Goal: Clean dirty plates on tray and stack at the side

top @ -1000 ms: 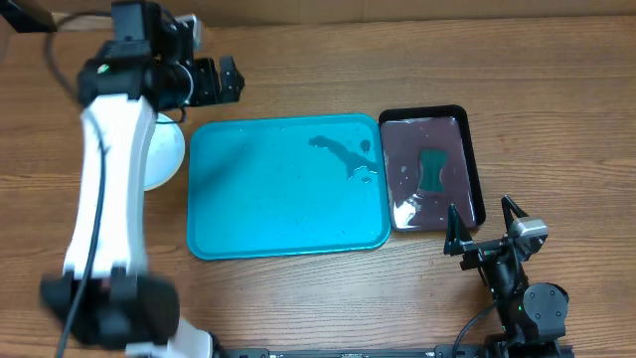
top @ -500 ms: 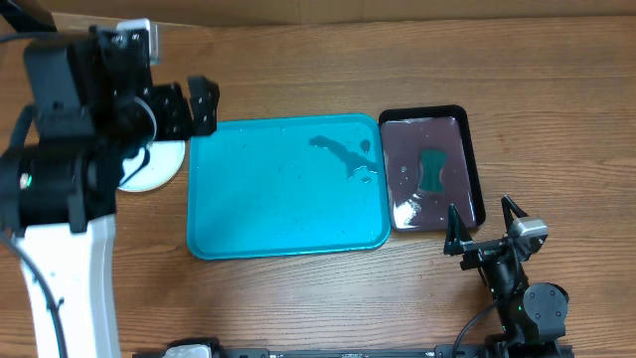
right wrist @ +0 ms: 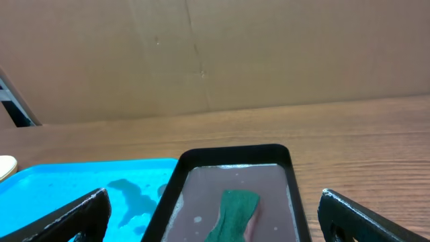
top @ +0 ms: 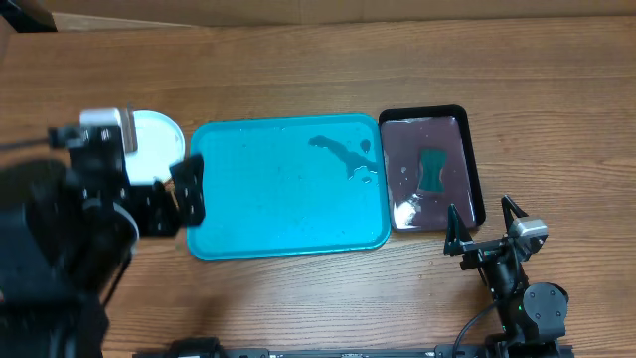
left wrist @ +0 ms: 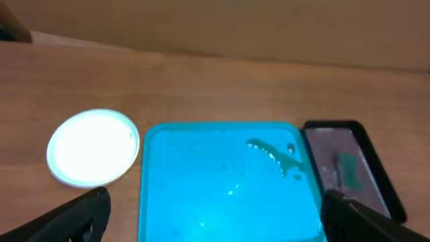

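The large turquoise rectangular plastic tray [top: 288, 224] holds no plates; a round white plastic plate [top: 157, 139] lies beside it. The left gripper [left wrist: 216, 199] and the right gripper [top: 484, 227] stand apart, empty. The task seems almost finished.

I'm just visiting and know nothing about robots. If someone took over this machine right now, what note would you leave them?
Left tool: open, empty, at the left edge of the blue tray.
Right tool: open, empty, just below the black tray.
Plates: a pale round plate lies on the table left of the blue tray; I cannot tell whether others sit under it.
Done: no plate is on the blue tray.
Left: probably little. A dark smear marks the blue tray, and the sponge lies in the black tray.
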Available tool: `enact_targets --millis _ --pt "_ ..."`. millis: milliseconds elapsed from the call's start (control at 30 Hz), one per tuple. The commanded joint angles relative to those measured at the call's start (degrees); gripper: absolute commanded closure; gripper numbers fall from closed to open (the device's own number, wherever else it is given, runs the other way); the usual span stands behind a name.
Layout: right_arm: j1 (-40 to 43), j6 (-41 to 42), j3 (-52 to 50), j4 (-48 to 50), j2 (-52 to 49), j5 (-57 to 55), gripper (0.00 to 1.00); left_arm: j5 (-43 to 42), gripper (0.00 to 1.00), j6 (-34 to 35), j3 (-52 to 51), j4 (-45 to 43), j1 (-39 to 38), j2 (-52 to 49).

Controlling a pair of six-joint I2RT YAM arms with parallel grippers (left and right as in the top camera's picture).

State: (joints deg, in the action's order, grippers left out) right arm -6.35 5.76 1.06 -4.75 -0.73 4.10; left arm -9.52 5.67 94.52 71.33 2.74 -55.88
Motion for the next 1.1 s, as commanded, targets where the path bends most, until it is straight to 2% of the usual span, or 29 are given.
enact_targets --millis 0,167,300,533,767,867,1067 --pt "0.44 0.20 -0.61 0.24 0.57 -0.11 0.00 2.47 0.00 -0.98 -10.36 -3.67 0.24 7.15" --pt "0.44 0.20 -0.61 0.24 0.57 -0.11 0.00 2.43 0.00 -0.72 -26.21 -16.33 0.24 19.58" --pt "0.42 0.20 -0.61 0.24 0.57 -0.11 0.00 2.19 0.00 0.46 -37.03 -30.91 0.24 29.03" --pt "0.44 0.22 -0.61 0.24 0.57 -0.11 0.00 2.01 0.00 7.32 -54.75 -60.30 0.24 43.08" --pt "0.44 0.20 -0.61 0.24 0.57 -0.11 0.00 2.03 0.00 8.74 -71.28 -82.84 0.24 53.77" --pt "0.44 0.20 -0.61 0.24 0.57 -0.13 0.00 2.03 0.00 9.05 -77.22 -91.17 0.24 55.67" --pt "0.44 0.20 -0.61 0.24 0.57 -0.11 0.00 2.60 0.00 9.60 -84.30 -95.67 0.24 55.67"
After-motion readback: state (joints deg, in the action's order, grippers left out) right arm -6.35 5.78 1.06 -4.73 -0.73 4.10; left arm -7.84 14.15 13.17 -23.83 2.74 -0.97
